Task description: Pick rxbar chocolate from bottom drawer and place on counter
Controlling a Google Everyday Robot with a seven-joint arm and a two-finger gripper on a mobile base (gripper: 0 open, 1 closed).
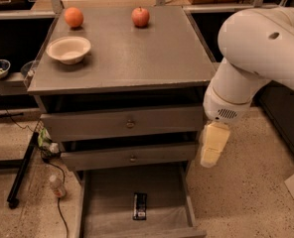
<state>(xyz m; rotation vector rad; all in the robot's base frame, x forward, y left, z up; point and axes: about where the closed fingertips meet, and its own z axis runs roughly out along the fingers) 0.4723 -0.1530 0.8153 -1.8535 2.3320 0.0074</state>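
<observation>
Robot pincer [210, 157] poised beside open drawer [107, 202], chocolate bar [140, 206] waiting below

The bar lies flat near the middle of the pulled-out bottom drawer, close to its front edge, with its long axis running front to back. The cream pincer hangs tip-down from the white arm [256, 48], outside the cabinet at the corner of the middle drawer front, above the open drawer's side wall. From there the bar lies lower and inward, toward the drawer's centre, and well apart from the pincer. Whether the pincer is open or closed cannot be told; it has no hold on the bar. The reach will likely have to clear that side wall and close across the bar's narrow width. On the tabletop [137, 53] above stand a bowl [68, 49], an orange [73, 17] and an apple [141, 17].
</observation>
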